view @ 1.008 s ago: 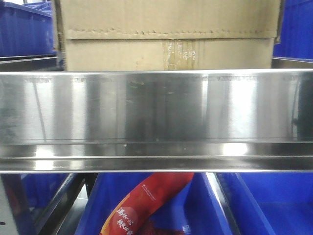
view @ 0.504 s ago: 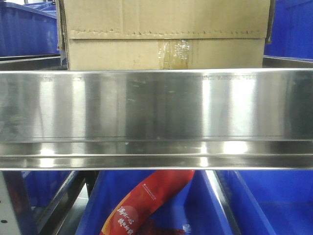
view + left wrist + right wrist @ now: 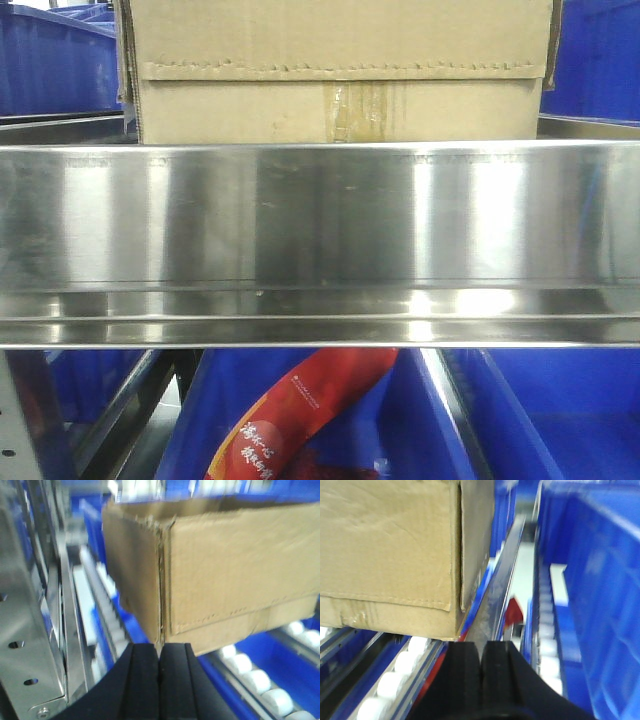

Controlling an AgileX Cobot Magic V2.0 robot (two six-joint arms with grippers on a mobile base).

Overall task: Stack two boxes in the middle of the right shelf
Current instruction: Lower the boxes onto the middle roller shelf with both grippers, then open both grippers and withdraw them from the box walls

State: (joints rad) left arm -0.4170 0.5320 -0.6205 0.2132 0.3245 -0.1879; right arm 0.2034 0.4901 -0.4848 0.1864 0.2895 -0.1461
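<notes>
Your left gripper point(image 3: 159, 662) is pressed together at the box's point(image 3: 340, 70) left corner. At twelve o'clock the box sits above the shelf rail point(image 3: 320, 215). Your right gripper point(image 3: 481, 662) is likewise closed, empty.

Matt corrugated cardboard box point(image 3: 340, 70), glossy steel rail point(image 3: 320, 215)

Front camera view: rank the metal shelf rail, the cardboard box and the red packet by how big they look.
1. Metal shelf rail, spans the whole frame width.
2. Cardboard box, cropped at the top, so its real size is unsure.
3. Red packet, smallest, partly hidden behind the rail.
</notes>
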